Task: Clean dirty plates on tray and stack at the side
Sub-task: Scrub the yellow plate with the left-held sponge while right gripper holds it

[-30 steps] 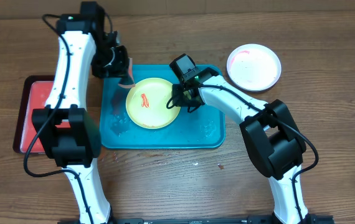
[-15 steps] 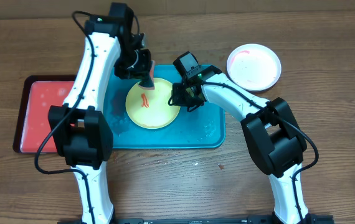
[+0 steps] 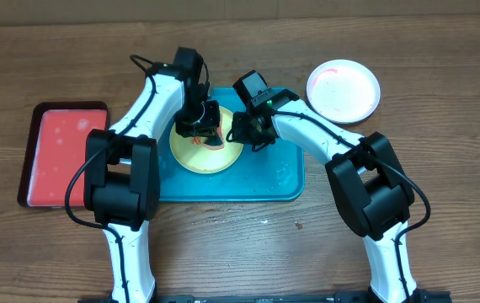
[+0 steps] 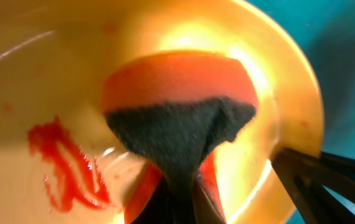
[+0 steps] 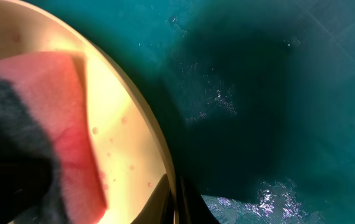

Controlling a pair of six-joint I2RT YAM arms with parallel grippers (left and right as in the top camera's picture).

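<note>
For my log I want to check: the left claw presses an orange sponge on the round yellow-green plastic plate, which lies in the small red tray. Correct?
No, one thing is wrong. The overhead view shows the round yellow-green plastic plate lying in the large teal-blue rectangular plastic tray. The left claw does press the orange sponge on it.

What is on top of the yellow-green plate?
An orange sponge with a dark scrub face sits beside a red smear. The plate surface under the sponge is hidden.

Furniture: brown wooden table [image 3: 442, 168], plank grain running left to right.
Far edge: pale strip [image 3: 21, 8], cannot tell what.
Light: bright, even, from above.
</note>
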